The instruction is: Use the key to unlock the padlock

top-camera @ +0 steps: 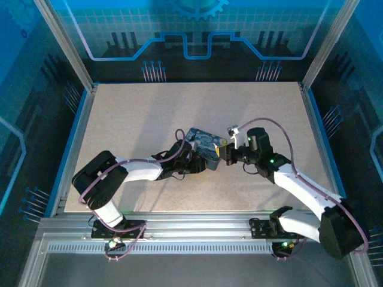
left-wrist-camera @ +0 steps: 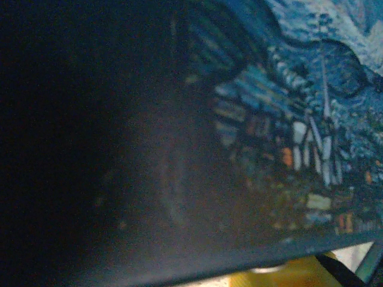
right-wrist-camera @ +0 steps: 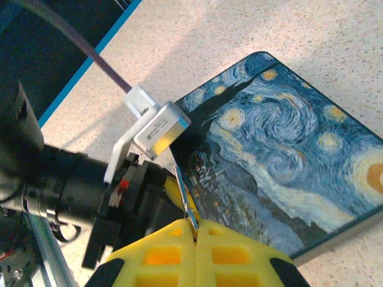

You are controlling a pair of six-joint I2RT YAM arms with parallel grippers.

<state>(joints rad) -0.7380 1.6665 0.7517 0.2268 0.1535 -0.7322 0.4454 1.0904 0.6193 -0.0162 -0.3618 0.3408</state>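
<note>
The top camera sits well above and behind the left arm (top-camera: 140,170) and right arm (top-camera: 299,185), their bases at 6 o'clock, looking steeply down on the whole surface (top-camera: 137,113) with the painted tin box (top-camera: 206,146) near centre. The left wrist camera is pressed close against the box's painted face (left-wrist-camera: 299,137), so its view is dark and blurred. The right wrist camera looks closely over its own jaws at 6 o'clock onto the box lid (right-wrist-camera: 287,149), with the left arm (right-wrist-camera: 66,179) at 8 o'clock. All three views share the box.

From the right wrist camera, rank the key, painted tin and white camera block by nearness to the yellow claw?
1. Thin greyish metal key, pinched in the right gripper.
2. Blue-and-yellow swirly-painted tin box, beside it, right.
3. White boxy camera block, farther, upper left.
</note>
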